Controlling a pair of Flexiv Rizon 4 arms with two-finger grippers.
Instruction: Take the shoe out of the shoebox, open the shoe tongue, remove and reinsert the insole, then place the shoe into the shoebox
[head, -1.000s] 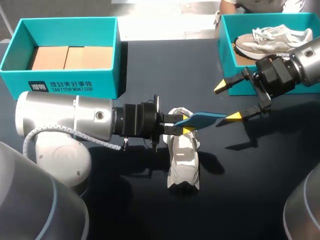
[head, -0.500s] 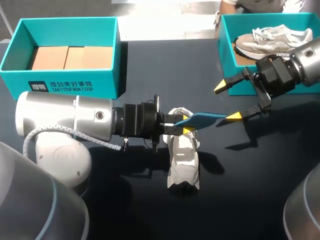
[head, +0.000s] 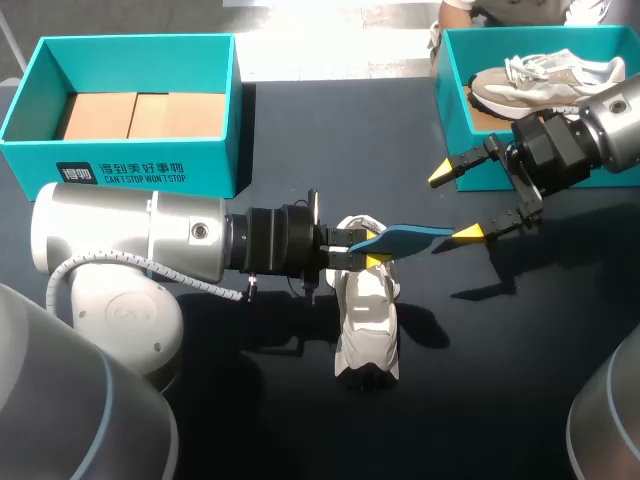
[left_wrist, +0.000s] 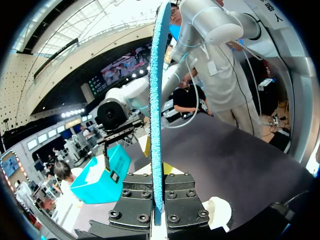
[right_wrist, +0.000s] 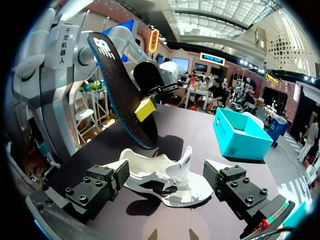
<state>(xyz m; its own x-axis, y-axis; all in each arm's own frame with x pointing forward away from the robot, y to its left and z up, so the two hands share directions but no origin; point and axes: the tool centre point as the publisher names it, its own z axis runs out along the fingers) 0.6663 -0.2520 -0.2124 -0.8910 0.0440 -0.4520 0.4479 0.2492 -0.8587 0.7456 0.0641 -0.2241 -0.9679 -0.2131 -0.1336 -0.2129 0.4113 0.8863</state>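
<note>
A white shoe (head: 367, 312) lies on the dark table, heel toward the front edge. Just above its toe end my left gripper (head: 356, 252) is shut on a blue insole (head: 412, 238) that sticks out to the right. In the left wrist view the insole (left_wrist: 157, 100) stands edge-on between the fingers (left_wrist: 131, 201). My right gripper (head: 455, 205) is open, and the insole's tip is right by one of its yellow tips. From the right wrist, the insole's dark underside (right_wrist: 121, 95) hangs above the shoe (right_wrist: 165, 179), with the right gripper (right_wrist: 166, 172) wide apart around that view.
A teal shoebox (head: 452, 110) at the back right holds a second shoe (head: 545, 80). Another teal box (head: 140, 165) with cardboard inside stands at the back left, also seen from the right wrist (right_wrist: 239, 132). My left arm's thick body (head: 130, 250) lies across the table's left side.
</note>
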